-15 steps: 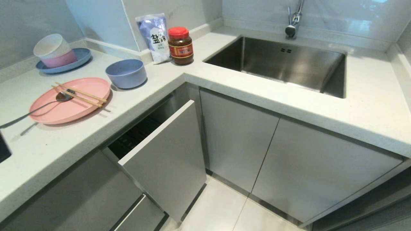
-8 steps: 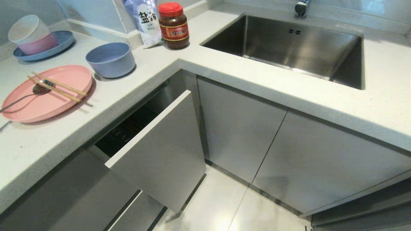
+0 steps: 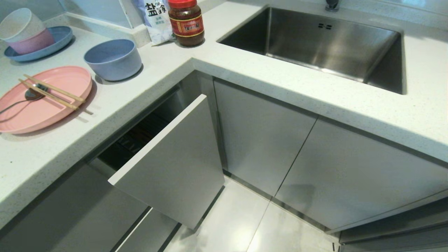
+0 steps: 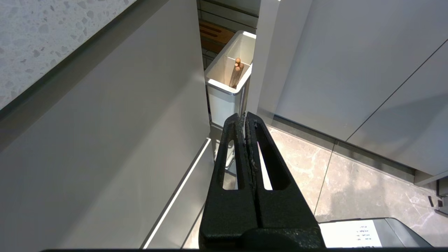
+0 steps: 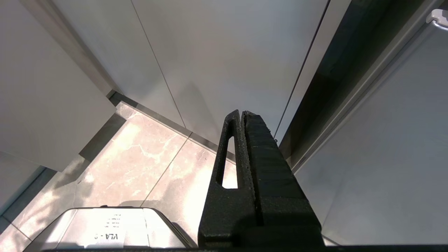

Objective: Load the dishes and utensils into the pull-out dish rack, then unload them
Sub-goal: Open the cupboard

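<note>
On the counter at the left lies the pink plate (image 3: 42,108), with the wooden chopsticks (image 3: 52,92) and the steel spoon (image 3: 29,95) across it. The blue-grey bowl (image 3: 112,59) stands just behind it. Below the counter the pull-out dish rack is partly out, its pale grey front (image 3: 175,164) angled into the room. In the left wrist view the rack's white utensil cup (image 4: 224,101) holds wooden sticks (image 4: 237,71), with the wooden block (image 4: 213,35) behind. My left gripper (image 4: 244,117) hangs shut and empty low in front of the cup. My right gripper (image 5: 241,113) is shut and empty too, facing the cabinet doors. Neither arm shows in the head view.
Cream and pink bowls on a blue plate (image 3: 52,47) sit at the far left. A red-lidded jar (image 3: 186,22) and a salt bag (image 3: 155,17) stand at the counter's corner beside the steel sink (image 3: 322,42). Closed cabinet doors (image 3: 266,140) and tiled floor (image 3: 231,227) lie below.
The whole head view has shifted: the counter and its things have slid up and to the left in the picture, showing more cabinet and floor. Nothing on the counter has moved.
</note>
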### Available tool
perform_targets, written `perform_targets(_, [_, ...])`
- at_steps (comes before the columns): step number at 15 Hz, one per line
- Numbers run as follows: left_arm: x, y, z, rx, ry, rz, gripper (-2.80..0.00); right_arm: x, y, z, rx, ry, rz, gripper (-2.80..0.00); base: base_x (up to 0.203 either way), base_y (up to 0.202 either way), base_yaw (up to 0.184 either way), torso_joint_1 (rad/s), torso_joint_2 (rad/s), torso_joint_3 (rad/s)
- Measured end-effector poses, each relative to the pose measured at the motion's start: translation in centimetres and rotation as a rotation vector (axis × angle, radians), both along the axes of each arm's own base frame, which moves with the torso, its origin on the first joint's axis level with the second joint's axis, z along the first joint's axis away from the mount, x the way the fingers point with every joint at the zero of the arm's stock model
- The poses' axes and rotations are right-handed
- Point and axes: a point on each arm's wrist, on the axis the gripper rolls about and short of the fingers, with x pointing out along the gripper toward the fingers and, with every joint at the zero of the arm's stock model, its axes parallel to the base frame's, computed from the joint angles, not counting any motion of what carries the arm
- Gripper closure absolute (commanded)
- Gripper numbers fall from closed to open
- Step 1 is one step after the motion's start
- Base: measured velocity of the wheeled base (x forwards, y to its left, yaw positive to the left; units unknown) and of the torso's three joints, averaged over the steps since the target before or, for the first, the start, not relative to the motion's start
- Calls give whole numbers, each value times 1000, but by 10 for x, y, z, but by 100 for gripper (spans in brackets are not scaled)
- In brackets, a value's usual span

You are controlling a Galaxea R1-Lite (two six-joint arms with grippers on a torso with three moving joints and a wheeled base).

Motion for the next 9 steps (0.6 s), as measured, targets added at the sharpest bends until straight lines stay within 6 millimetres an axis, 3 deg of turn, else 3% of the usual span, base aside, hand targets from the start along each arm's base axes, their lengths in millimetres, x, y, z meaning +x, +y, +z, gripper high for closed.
perform_targets(6, [-1,0,6,4,-60,-6,0,0,0,0,0,0,0,0,0,0,0,0,0,0])
perform_targets(9, [-12,-1,34,8,-144,-24,0,0,0,0,0,0,0,0,0,0,0,0,0,0])
